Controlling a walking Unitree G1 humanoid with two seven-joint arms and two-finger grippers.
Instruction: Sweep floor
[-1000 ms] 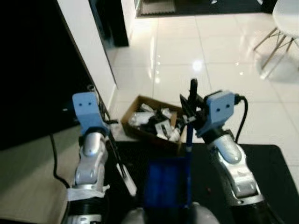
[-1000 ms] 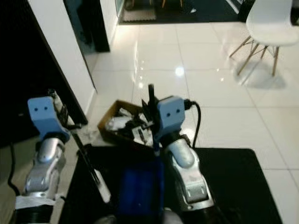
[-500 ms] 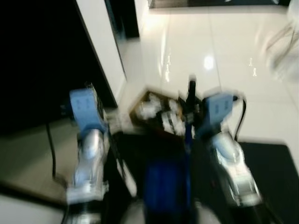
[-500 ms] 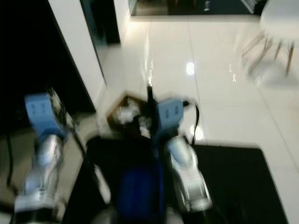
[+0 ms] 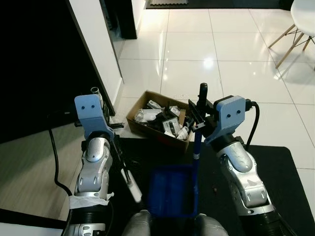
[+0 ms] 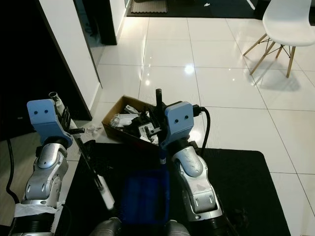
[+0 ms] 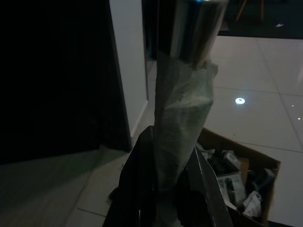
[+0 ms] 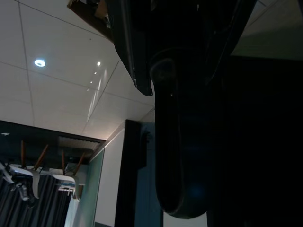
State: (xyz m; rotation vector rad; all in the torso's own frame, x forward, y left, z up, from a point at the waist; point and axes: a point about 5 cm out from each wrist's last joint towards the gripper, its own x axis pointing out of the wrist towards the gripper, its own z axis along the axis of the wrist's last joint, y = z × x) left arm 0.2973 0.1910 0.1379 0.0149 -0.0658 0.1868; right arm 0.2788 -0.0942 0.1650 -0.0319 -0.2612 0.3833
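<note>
So left gripper (image 7: pixel 163 189) clamps the broom handle (image 7: pixel 182 118), right gripper (image 5: pixel 199 115) grips the dustpan (image 5: pixel 172 194); cardboard box (image 5: pixel 162 125) at 12 o'clock.

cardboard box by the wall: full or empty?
Full. The open cardboard box is packed with black and white scraps up to its rim; it sits on the white tile floor at the black mat's edge.

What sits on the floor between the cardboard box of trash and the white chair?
Nothing: in the right eye view, the stretch between the cardboard box and the white chair is bare glossy white floor tile, showing only light reflections.
</note>
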